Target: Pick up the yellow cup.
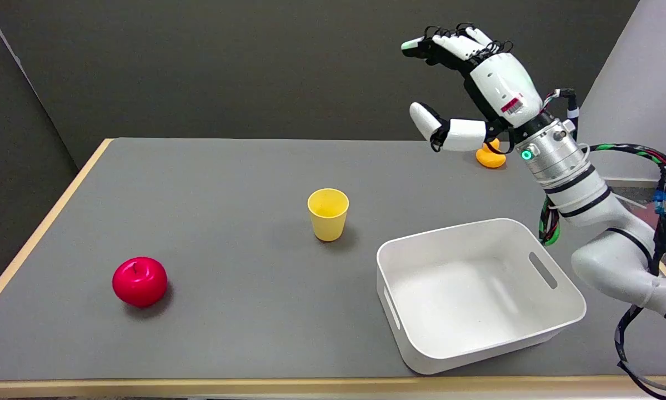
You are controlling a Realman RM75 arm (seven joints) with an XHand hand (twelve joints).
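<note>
The yellow cup [328, 214] was seen standing upright, mouth up, near the middle of the grey tabletop [227, 183], with nothing visible inside it. It was touched by nothing. To its right, towards the near right corner of the tabletop, a white bin [555, 311] with slot handles in its walls was set at a slight angle; it was placed near the cup but clearly apart from it. Towards the near left corner a red apple [139, 281] was laid, stem up, well apart from the cup.

The robot hand [480, 91] on the right arm was held in the air above the far right part of the tabletop, well apart from the cup and higher than it. Its fingers [457, 44] were spread and gently curved, with the thumb [438, 126] held apart beneath them, so that a wide gap was left between them; nothing was held. The palm was turned to the left, towards the cup's side of the tabletop.

Behind the wrist, near the far right edge of the tabletop, a small orange rubber duck was partly hidden.
</note>
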